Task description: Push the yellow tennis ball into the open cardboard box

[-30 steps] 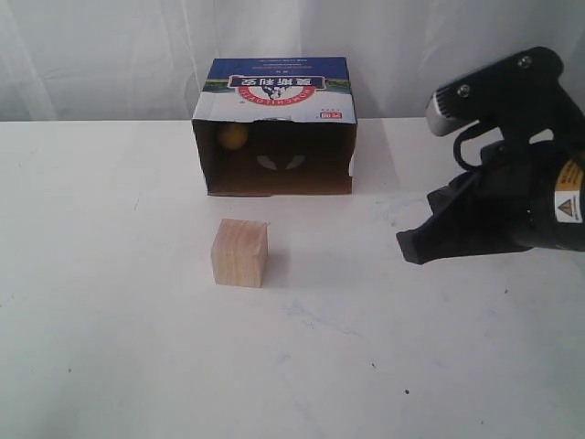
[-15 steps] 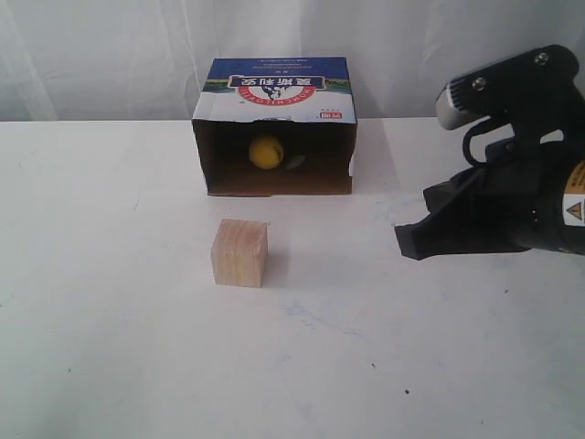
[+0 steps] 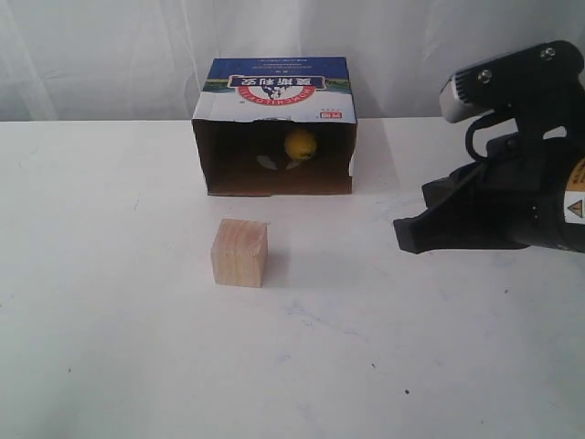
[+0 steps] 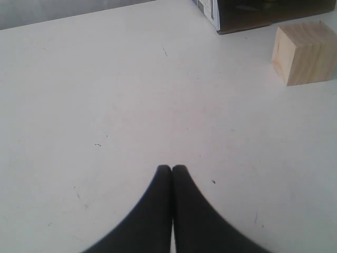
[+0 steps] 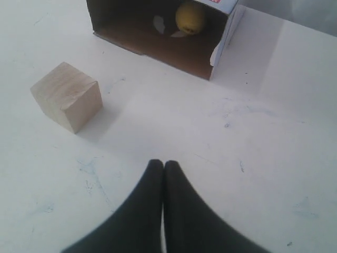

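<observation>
Exterior view: the yellow tennis ball (image 3: pixel 301 144) sits inside the open cardboard box (image 3: pixel 279 87), right of centre in the dark interior, off the table (image 3: pixel 128 347) in front. The wooden cube (image 3: pixel 240 252) stands apart from the box mouth, on its left half. The right gripper (image 3: pixel 403 236) hangs high to the right, well apart from box and cube, tips pointing left; the jaws look pressed together. The left gripper is not seen here. Left wrist view: left gripper (image 4: pixel 171 169) has its fingers closed on nothing, over bare table, with the cube (image 4: pixel 304 53) and a box corner (image 4: pixel 263 10) far off at the frame edge. Right wrist view: right gripper (image 5: pixel 162 164) is also closed and empty, its tips touching each other; the ball (image 5: pixel 190 17) is deep in the box (image 5: pixel 158 39), near the back wall. Judgement: the push looks done and the ball is in. To finish well, keep the right arm clear of the box wall so nothing jolts the ball back out. If it rolls out, push with closed tips straight at the opening, passing on the side away from the cube.
</observation>
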{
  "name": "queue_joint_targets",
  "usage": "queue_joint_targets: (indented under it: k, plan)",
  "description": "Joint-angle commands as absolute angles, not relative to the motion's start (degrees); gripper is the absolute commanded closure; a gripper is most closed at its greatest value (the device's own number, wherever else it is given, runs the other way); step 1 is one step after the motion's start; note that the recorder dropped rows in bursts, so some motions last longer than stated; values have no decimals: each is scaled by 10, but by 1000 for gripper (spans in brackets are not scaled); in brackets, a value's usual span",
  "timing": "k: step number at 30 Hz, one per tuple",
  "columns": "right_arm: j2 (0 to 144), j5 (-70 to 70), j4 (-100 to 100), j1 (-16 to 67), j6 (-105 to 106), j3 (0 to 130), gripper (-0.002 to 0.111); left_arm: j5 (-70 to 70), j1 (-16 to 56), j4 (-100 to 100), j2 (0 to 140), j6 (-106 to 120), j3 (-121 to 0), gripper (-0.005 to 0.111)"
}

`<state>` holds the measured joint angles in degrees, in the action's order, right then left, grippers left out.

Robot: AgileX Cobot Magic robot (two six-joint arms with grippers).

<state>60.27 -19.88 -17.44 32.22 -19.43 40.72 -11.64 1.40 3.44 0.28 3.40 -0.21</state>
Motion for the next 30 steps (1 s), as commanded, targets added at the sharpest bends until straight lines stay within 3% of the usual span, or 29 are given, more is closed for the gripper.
queue_joint_targets:
  k: [1,12,16,19,30]
  plan:
    - [601,-200,-173,313,-198,406,108,-117,12,36,0,30,0,107]
    - [597,-172,-173,291,-198,400,108,-117,12,36,0,30,0,107]
    - [574,-71,-163,259,-198,352,108,-117,12,36,0,30,0,107]
    - [541,-11,-156,234,-198,306,108,-117,12,36,0,30,0,107]
    - [356,-34,-122,147,-198,176,108,-117,12,36,0,30,0,107]
